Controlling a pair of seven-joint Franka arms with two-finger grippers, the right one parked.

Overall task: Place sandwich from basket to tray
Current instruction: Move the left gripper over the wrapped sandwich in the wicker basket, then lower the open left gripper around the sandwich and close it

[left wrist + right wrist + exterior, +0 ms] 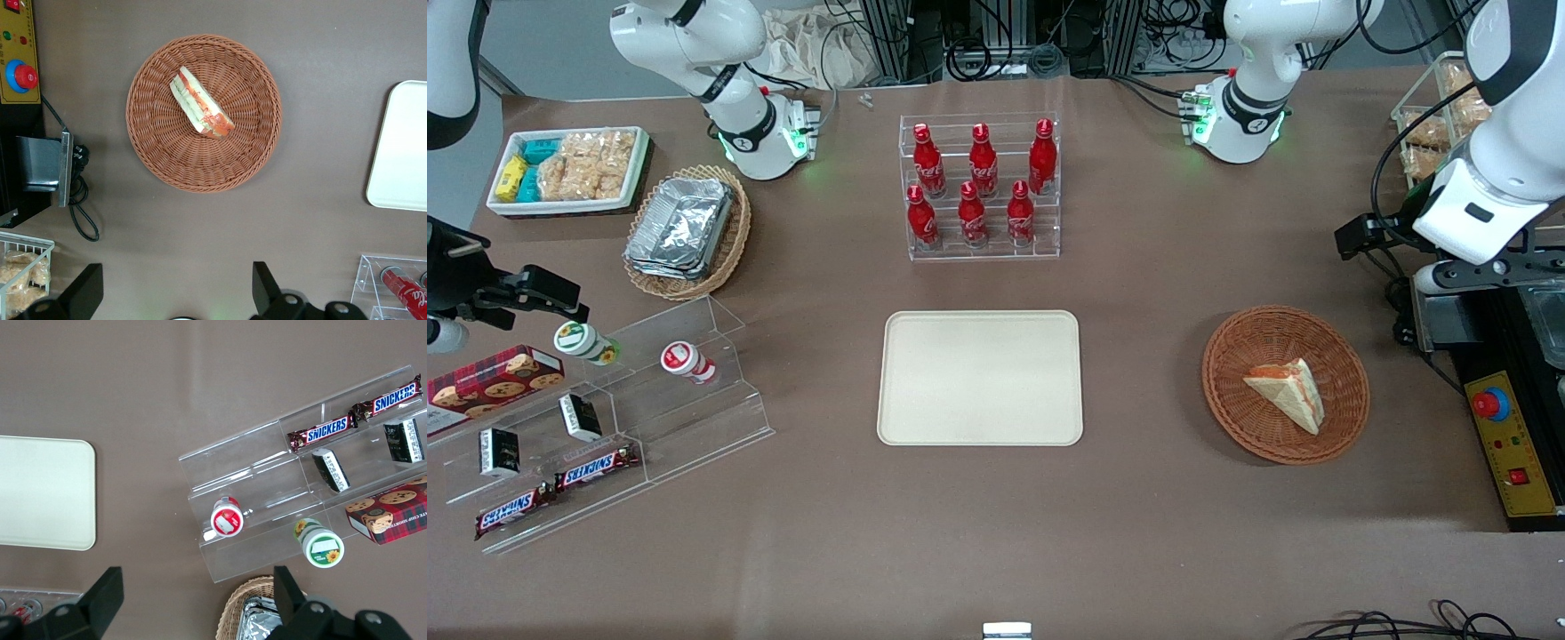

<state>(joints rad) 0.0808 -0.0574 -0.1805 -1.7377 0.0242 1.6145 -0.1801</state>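
The sandwich (pixel 1288 391) (pixel 200 107), a pale bread wedge with an orange-red filling edge, lies in the round reddish-brown woven basket (pixel 1232 391) (pixel 257 143) toward the working arm's end of the table. The cream-beige tray (pixel 980 377) (pixel 403 150) lies flat at the table's middle, nothing on it. My gripper (pixel 1365 237) (pixel 175 291) hangs high above the table, farther from the front camera than the basket and apart from it. It is open wide, with only bare table between its black fingers (pixel 264 287).
A clear rack of red bottles (pixel 983 187) stands farther back than the tray. A black control box with a red button (pixel 1490 404) sits beside the basket at the table's edge. Toward the parked arm's end are a foil-container basket (pixel 685 233), a snack bin (pixel 569 169) and a clear stepped shelf (pixel 605 418).
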